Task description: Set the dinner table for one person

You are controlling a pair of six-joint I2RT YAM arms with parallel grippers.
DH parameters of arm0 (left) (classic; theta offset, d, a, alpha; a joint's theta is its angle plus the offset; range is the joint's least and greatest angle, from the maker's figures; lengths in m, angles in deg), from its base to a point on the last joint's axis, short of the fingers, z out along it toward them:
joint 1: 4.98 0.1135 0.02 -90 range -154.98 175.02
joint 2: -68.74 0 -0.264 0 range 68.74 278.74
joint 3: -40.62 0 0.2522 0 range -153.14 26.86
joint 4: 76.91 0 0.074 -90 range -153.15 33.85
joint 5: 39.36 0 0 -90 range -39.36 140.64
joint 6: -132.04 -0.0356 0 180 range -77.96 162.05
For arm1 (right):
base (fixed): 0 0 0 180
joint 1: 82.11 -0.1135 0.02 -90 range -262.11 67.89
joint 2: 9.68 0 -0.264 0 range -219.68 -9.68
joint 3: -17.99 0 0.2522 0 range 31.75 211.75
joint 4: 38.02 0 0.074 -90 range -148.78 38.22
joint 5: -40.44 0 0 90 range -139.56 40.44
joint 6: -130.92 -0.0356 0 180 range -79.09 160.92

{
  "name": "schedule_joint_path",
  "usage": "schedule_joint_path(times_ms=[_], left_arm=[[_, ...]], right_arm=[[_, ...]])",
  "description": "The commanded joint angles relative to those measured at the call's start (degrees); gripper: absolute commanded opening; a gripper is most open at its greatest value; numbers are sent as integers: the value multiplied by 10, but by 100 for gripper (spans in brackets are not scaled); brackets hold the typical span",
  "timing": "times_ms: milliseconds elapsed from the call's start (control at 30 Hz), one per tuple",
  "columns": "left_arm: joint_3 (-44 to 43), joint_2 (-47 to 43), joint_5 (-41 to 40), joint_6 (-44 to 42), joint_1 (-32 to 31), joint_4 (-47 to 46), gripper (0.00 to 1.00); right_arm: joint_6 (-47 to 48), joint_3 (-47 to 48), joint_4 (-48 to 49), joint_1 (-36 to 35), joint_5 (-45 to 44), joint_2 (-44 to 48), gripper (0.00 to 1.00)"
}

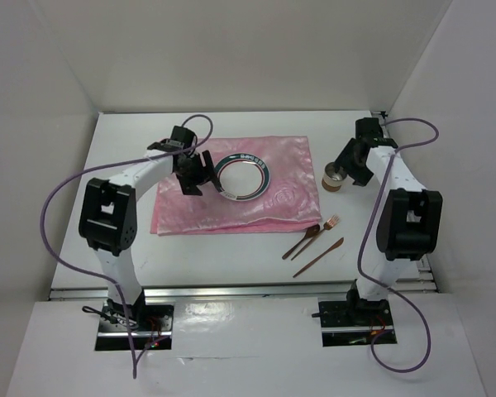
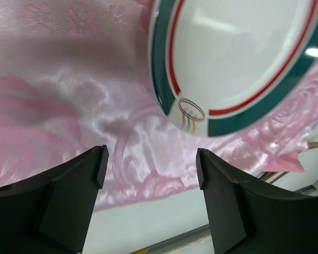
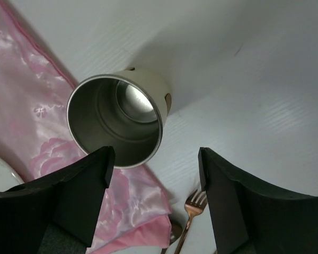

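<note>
The white dinner table (image 1: pixel 132 141) carries a shiny pink cloth (image 1: pixel 231 207) with a white plate (image 1: pixel 243 174) rimmed in green and red lying on it. My left gripper (image 1: pixel 190 178) hovers open and empty over the cloth, just left of the plate; in the left wrist view the gripper (image 2: pixel 151 166) shows the plate (image 2: pixel 233 58) ahead of its fingers. A metal cup (image 1: pixel 335 178) stands upright at the cloth's right edge. My right gripper (image 1: pixel 353 169) is open and empty right beside it; in the right wrist view the gripper (image 3: pixel 155 166) is just short of the cup (image 3: pixel 116 121).
A copper fork (image 1: pixel 329 223), spoon (image 1: pixel 302 241) and knife (image 1: pixel 318 258) lie on the table right of the cloth's near corner; the fork (image 3: pixel 193 203) shows between my right fingers. Silver rails (image 1: pixel 231 291) run along the near edge. White walls enclose three sides.
</note>
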Motion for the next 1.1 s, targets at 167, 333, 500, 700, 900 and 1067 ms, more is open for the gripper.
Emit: schedule_joint_path(times_ms=[167, 333, 500, 700, 900, 1067], left_arm=[[-43, -166, -58, -65, 2, 75, 83], [-24, -231, -63, -72, 15, 84, 82], [-3, -260, -48, -67, 20, 65, 82], [-9, -266, -43, -83, 26, 87, 82], [-3, -298, -43, -83, 26, 87, 82], [7, -323, -49, -89, 26, 93, 82]], right_arm=[[-30, 59, 25, 1, -43, -74, 61], [-37, 59, 32, 6, -43, -75, 41], [-25, 79, 30, 6, -38, -70, 13], [-3, 117, 27, 6, -33, -42, 0], [24, 192, 39, -39, 1, -59, 0], [36, 359, -7, -95, -9, -175, 0]])
